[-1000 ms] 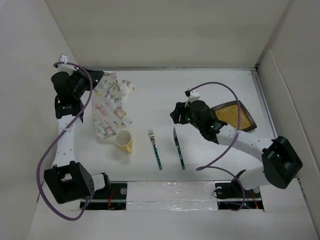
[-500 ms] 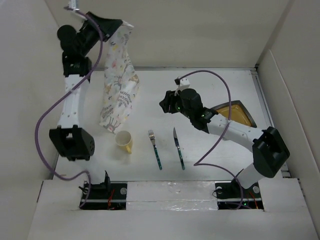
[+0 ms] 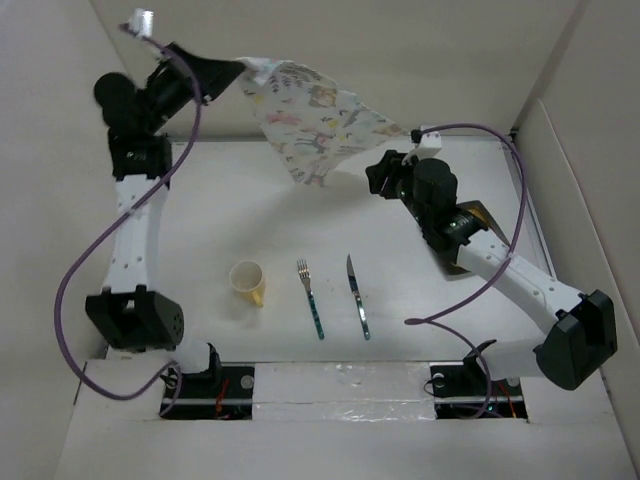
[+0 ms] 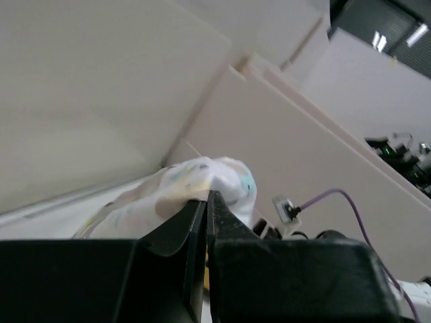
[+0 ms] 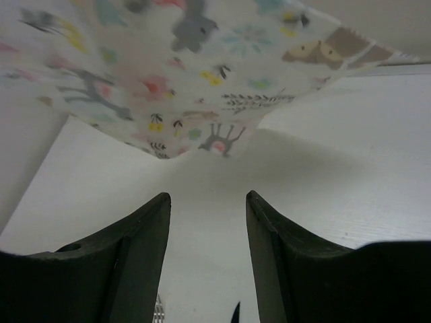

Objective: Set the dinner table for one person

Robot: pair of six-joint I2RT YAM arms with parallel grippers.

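The pastel animal-print cloth point(image 3: 320, 115) hangs in the air, spread out above the far part of the white dinner table point(image 3: 330, 225). My left gripper point(image 3: 238, 68) is raised high at the far left and is shut on one corner of the cloth point(image 4: 202, 178). My right gripper point(image 3: 378, 178) is open and empty, just below the cloth's right end; in the right wrist view the cloth point(image 5: 188, 74) is above my open gripper point(image 5: 205, 196). A yellow cup point(image 3: 248, 283), a fork point(image 3: 310, 298) and a knife point(image 3: 358, 308) lie on the table near the front.
A dark square plate with an amber centre point(image 3: 482, 213) sits at the right, mostly hidden behind my right arm. White walls enclose the table at the back and both sides. The fork tip point(image 5: 158, 313) and knife tip point(image 5: 236, 311) show low in the right wrist view.
My left gripper has lifted the cloth off the table and swung it out to the right, so it spreads in the air. My right gripper has moved back and right, up under the cloth's end.
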